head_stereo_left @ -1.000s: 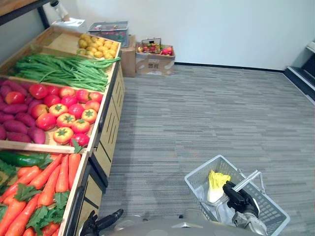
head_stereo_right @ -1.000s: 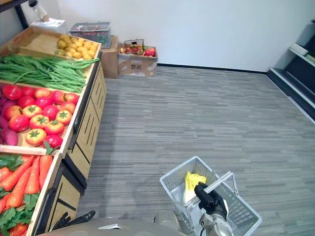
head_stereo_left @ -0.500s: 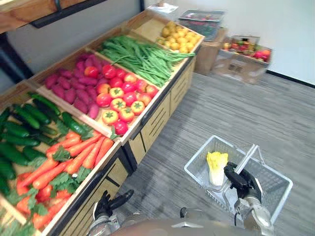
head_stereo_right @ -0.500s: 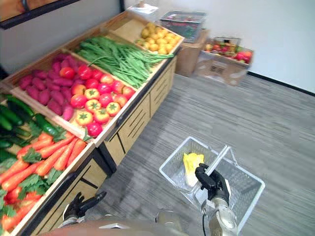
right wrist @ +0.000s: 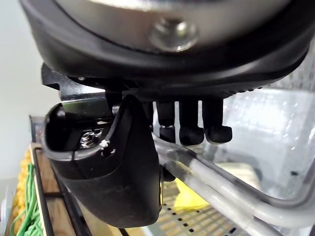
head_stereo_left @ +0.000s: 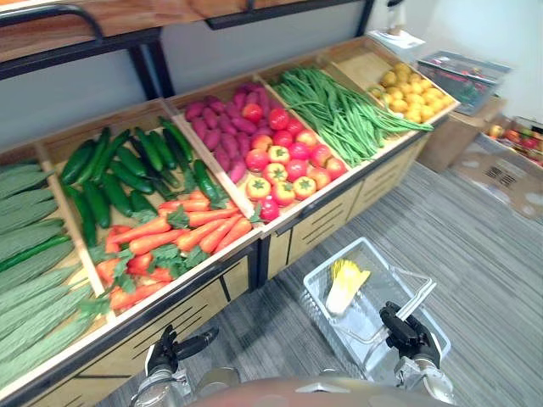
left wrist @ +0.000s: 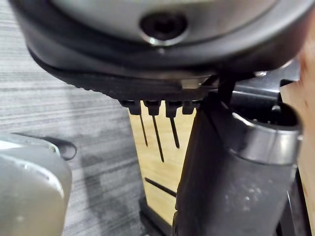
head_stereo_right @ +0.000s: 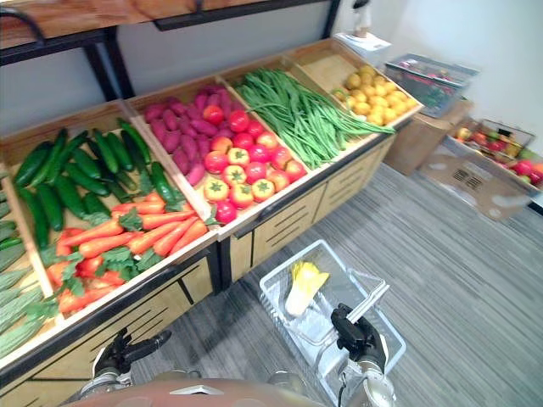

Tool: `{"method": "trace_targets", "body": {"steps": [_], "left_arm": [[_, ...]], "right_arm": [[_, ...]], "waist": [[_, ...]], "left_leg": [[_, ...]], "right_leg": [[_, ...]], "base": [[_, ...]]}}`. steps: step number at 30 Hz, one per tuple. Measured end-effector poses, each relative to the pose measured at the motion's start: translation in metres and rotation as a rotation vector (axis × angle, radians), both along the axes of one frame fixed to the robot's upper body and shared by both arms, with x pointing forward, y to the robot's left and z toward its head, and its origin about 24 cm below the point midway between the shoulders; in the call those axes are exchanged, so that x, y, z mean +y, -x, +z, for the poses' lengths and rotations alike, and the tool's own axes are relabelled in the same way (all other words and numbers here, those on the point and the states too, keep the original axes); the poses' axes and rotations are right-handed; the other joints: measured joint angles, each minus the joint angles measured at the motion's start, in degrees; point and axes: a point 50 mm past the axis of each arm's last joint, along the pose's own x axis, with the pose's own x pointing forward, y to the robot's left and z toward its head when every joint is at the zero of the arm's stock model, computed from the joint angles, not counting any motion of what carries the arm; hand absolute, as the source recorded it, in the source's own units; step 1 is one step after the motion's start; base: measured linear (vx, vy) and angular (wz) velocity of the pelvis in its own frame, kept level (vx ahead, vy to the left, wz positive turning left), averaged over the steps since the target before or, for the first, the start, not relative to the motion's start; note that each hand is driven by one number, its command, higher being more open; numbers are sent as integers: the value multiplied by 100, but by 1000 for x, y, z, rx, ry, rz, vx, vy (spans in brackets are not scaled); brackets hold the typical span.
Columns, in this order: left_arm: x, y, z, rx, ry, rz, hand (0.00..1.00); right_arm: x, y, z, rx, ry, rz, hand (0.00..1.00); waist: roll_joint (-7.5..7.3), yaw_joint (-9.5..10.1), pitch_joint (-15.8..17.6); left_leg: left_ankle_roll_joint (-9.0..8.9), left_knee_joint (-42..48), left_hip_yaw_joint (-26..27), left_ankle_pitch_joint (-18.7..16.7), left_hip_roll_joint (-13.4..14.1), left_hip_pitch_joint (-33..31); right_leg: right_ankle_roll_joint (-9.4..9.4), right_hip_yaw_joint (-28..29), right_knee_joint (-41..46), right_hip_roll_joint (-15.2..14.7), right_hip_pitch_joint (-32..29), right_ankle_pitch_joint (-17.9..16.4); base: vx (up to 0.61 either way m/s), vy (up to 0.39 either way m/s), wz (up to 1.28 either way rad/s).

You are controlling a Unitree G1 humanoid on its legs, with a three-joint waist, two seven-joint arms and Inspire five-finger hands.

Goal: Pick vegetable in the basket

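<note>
A light grey plastic basket (head_stereo_left: 335, 257) hangs low at my right, in front of the wooden produce stand (head_stereo_left: 314, 227). A yellow-white cabbage (head_stereo_left: 344, 284) lies inside it, and its yellow leaves (right wrist: 189, 199) show past my fingers. My right hand (head_stereo_left: 411, 335) is shut on the basket's handle (right wrist: 231, 196), fingers curled over the bars. Low at my left, my left hand (head_stereo_left: 170, 348) hangs beside the stand's front panel (left wrist: 157, 167) with straight fingers and holds nothing.
The stand's bins hold ridged green gourds (head_stereo_left: 34, 280), cucumbers (head_stereo_left: 127, 174), carrots (head_stereo_left: 182, 242), purple sweet potatoes (head_stereo_left: 221, 131), tomatoes (head_stereo_left: 284, 165), green beans (head_stereo_left: 339, 110) and yellow fruit (head_stereo_left: 407, 89). Cardboard boxes (head_stereo_left: 501, 161) stand on the grey floor at the right.
The camera has swung left toward the stand, bringing the cucumber and gourd bins into view. My right hand still holds the basket handle; the left hand stays low and open.
</note>
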Motion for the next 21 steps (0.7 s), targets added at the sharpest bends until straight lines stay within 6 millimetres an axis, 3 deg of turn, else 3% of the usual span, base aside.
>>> {"method": "trace_targets", "body": {"steps": [4, 6, 8, 12, 16, 21], "left_arm": [[-3, 2, -2, 22, 12, -6, 100], [2, 4, -1, 28, -2, -4, 100], [9, 10, 0, 44, -25, 15, 100], [22, 25, 1, 61, -47, 121, 100], [38, 29, 6, 8, -58, 358, 100], [72, 20, 29, -153, -145, 675, 100]], "right_arm": [[-5, 13, -7, 52, -3, -46, 0], [-2, 15, -9, 67, -16, -46, 0], [3, 13, -11, 61, -36, -43, 0], [4, 5, -9, 45, -34, -39, 0], [6, 9, -12, 66, -39, -36, 0], [10, 18, -16, 102, -40, -25, 0]], "waist": [[10, -12, 0], [11, 21, 9], [-17, 34, 25], [-9, 52, 23], [-5, 41, 25], [-30, 42, 113]], "left_leg": [[134, 295, 1633, 204, 550, -38], [151, 258, 1414, 346, 255, -138], [193, 254, 1338, 352, 134, -188], [179, 197, 1308, 402, 156, -179], [66, -502, 1276, 887, 151, -9], [41, -1556, 1226, 1538, 15, 341]], "right_leg": [[30, -659, -12, -290, 299, 9], [47, -571, -119, -426, 343, 40], [45, -368, -420, -393, 447, 41], [224, -262, -912, -233, 654, 264], [234, -300, -1216, -4, 648, 564], [218, -328, -1272, 40, 631, 581]], "base": [[44, 110, 102], [70, 194, 86], [49, 145, 36], [10, 20, 3], [-49, -22, -3], [-69, -17, 6]]}}
